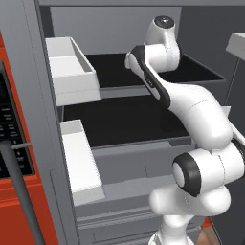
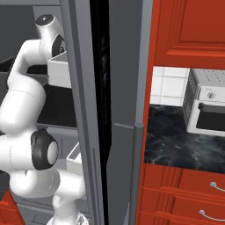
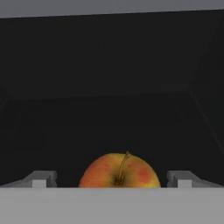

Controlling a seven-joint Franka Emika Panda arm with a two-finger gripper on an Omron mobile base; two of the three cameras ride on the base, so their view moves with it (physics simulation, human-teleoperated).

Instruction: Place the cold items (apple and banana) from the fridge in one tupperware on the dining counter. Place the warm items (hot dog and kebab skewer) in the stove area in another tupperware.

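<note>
In the hand view a red and yellow apple [image 3: 119,171] with a brown stem sits on the dark fridge shelf [image 3: 109,127]. It lies right between my two fingertips, low in that view. My gripper [image 3: 113,179] is open, one finger [image 3: 41,178] on each side of the apple and apart from it. In the left base view my arm [image 1: 191,110] reaches into the fridge over the upper dark shelf [image 1: 203,72].
White door bins [image 1: 72,67] [image 1: 81,160] hang on the open fridge door at the left. A lower dark shelf [image 1: 119,125] lies under the arm. To the right of the fridge wall [image 2: 123,110] are red cabinets, a black marble counter [image 2: 176,140] and a white oven [image 2: 206,105].
</note>
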